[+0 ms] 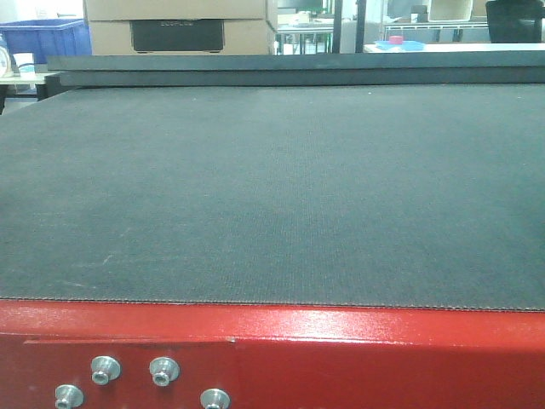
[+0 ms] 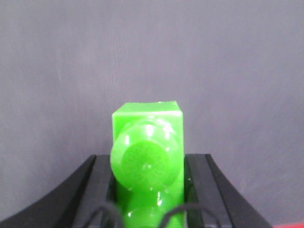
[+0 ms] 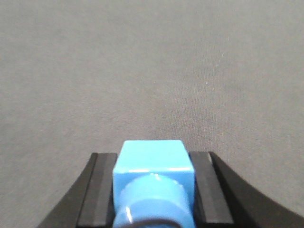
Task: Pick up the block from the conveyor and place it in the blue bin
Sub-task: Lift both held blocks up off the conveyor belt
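Observation:
A bright green studded block [image 2: 148, 156] sits clamped between the black fingers of my left gripper [image 2: 148, 164], which is shut on it above grey belt fabric. My right gripper [image 3: 153, 166] is shut on a light blue studded block [image 3: 153, 164], with its black pads [image 3: 199, 190] pressed to the block's sides over the belt. The conveyor [image 1: 272, 187] fills the front view as a dark grey-green woven belt on a glossy red frame [image 1: 341, 349]. Neither gripper nor any block shows in the front view. A blue bin [image 1: 47, 41] stands far back left, beyond the belt.
Silver bolts [image 1: 106, 369] stud the red frame at the lower left. Cardboard boxes [image 1: 179, 25] stand behind the belt's far edge. A table with a small blue tray and a pink item [image 1: 398, 43] is at the back right.

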Motion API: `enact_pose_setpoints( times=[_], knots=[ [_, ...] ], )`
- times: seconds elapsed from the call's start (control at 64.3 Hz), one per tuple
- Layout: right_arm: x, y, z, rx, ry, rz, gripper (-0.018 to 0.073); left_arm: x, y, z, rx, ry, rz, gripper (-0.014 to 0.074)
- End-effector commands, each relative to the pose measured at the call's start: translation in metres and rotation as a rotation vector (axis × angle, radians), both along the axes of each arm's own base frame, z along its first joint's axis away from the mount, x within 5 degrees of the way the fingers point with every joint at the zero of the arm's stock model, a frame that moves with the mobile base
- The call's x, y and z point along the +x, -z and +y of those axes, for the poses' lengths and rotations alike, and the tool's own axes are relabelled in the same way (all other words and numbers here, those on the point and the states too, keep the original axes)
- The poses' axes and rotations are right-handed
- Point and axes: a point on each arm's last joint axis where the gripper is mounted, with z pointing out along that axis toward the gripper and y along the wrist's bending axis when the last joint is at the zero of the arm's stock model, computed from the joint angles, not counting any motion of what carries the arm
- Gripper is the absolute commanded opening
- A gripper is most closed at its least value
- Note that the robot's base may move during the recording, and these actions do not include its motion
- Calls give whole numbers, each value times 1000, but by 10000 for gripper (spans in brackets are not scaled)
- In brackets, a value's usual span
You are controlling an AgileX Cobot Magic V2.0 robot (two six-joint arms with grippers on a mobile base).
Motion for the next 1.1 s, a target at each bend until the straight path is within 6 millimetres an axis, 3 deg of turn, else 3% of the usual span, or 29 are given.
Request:
enact_pose_setpoints(
  times=[0.0,0.14,0.373,0.777,1.088],
  knots=[
    [-7,-13,-1,-4,-6,-18,-153,-24,-18,-1,-31,5,-115,-111],
    [-13,-41,3,-5,-43,-54,-153,-43,-28,0,-33,10,-163,-111],
    [-32,-93,11,-11,-128,-149,-153,-58,-30,-8,-13,88,-148,-111],
    [-76,-103,-2,-75,-89,-243,-153,-72,-48,-8,-98,58,-223,-111],
    [-79,-103,-2,-74,-91,-251,-153,-72,-51,-8,-95,57,-244,-111]
  ],
)
